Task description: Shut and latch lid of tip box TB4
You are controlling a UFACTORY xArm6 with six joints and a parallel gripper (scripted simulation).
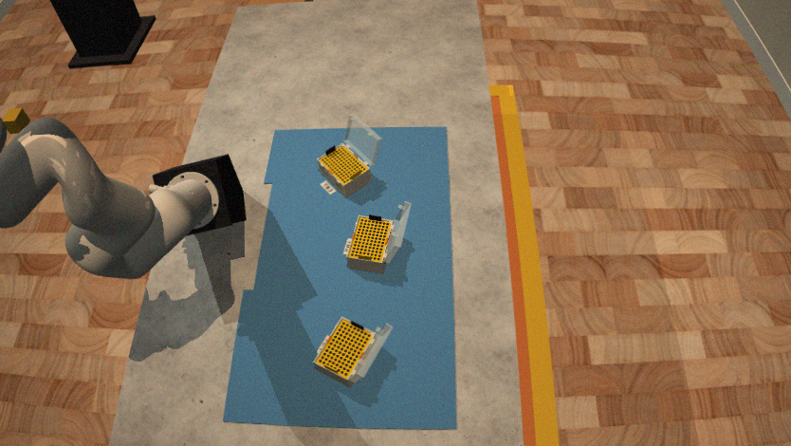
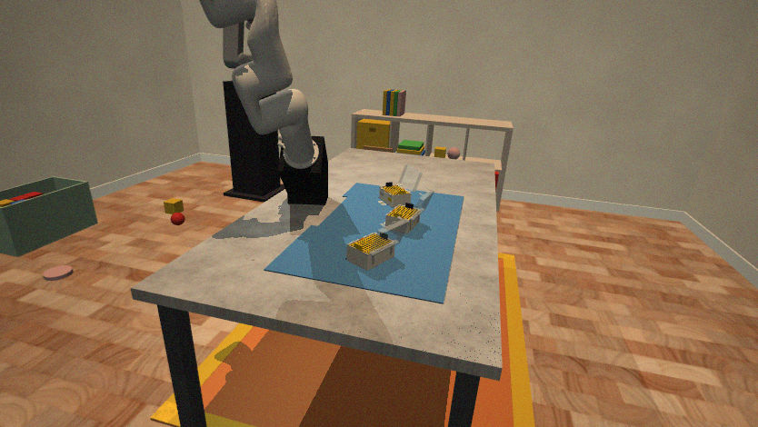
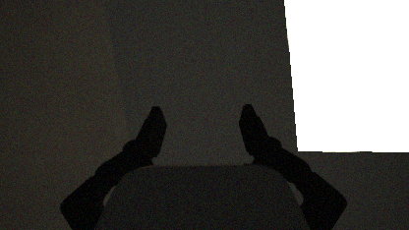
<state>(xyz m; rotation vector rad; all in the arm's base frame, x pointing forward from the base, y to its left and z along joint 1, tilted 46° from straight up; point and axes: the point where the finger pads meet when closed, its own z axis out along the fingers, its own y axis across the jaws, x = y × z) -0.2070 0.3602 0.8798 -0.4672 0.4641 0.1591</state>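
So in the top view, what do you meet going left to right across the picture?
Grey robot arm → its black base block → blue mat holding three open yellow-topped tip boxes → orange and yellow floor stripe → bare wood floor.

- Three tip boxes stand in a row on the blue mat (image 2: 423,264): near box (image 2: 371,251), middle box (image 2: 403,216), far box (image 2: 394,193).
- All lids stand open (IDs too small to read).
- The arm (image 2: 264,79) rises out of frame; its claw is unseen.
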